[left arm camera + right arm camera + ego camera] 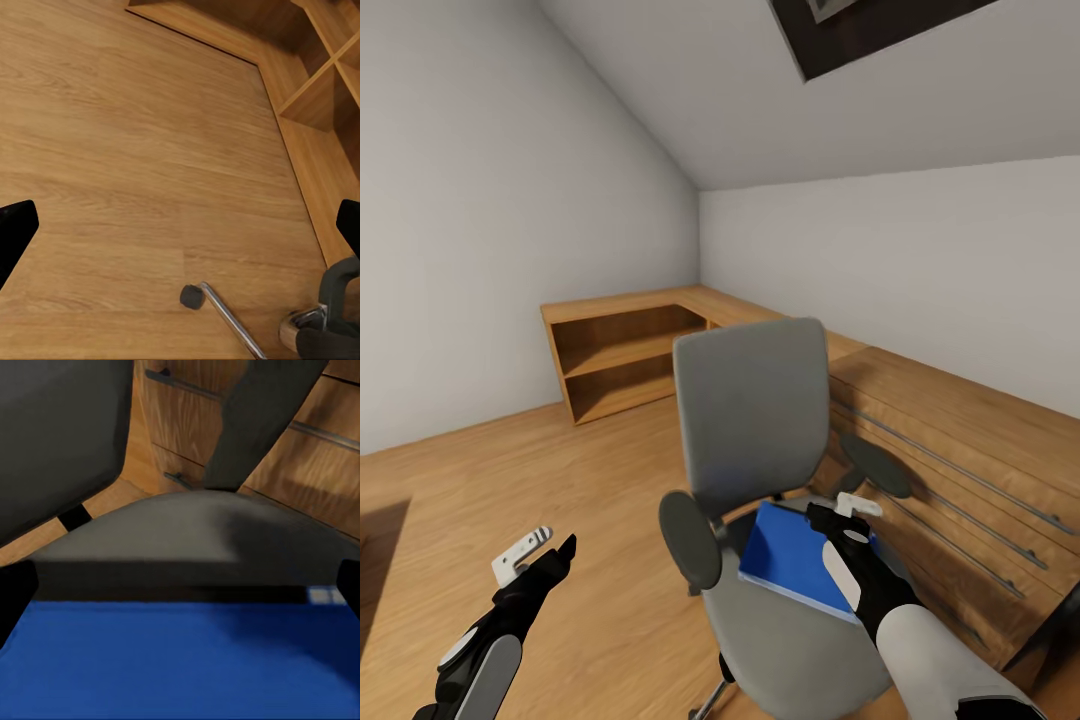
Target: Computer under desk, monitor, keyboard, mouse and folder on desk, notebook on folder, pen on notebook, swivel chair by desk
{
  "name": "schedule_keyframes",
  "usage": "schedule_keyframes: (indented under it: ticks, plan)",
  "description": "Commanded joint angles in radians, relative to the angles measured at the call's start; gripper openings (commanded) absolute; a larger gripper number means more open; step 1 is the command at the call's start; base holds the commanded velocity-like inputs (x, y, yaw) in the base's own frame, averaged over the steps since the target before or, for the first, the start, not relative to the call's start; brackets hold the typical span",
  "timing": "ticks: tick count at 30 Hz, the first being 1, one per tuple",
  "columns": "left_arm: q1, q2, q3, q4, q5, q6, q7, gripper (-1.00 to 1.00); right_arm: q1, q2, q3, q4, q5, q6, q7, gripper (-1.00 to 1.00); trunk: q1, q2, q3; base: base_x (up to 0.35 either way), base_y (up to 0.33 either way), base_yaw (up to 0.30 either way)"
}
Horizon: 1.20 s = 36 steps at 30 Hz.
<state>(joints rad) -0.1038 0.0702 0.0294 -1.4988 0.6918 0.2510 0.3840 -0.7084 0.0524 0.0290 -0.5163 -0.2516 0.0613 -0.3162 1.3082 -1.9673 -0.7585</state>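
Left gripper (pixel 545 555): over bare wooden floor (pixel 510 480), well left of the swivel chair (pixel 760 420); fingers spread apart, nothing between them
Swivel chair: seat facing the robot, wooden drawer chest (pixel 960 450) just right of it
Folder (pixel 795 555): blue, flat on the seat
Right gripper (pixel 850 515): directly over the folder's far edge; fingers wide apart, blue cover (pixel 180 660) between them, contact unclear

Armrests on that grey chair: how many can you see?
2. One armrest sticks out on the swivel chair toward the open floor; the other armrest is on the side by the wooden drawers.
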Motion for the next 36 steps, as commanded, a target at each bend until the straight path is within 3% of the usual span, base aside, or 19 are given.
schedule_keyframes:
  ticks: [1,23,36]
  plan:
    - [-0.001,0.000,0.000,-0.002,0.008,0.004,0.006,1.00,0.000,0.000,0.003,-0.002,-0.003,0.006,-0.006,1.00,0.000,0.000,-0.001,0.238,0.000,0.000]
    - [-0.001,0.000,-0.002,-0.001,0.008,0.004,0.006,1.00,0.000,0.000,0.004,-0.001,-0.003,0.009,-0.007,1.00,0.000,0.000,-0.001,0.101,0.000,0.000]
    - [0.000,0.000,-0.001,-0.001,0.008,0.004,0.006,1.00,0.000,-0.002,0.003,-0.001,-0.006,0.015,-0.010,1.00,0.000,0.000,-0.003,0.009,0.000,0.000]
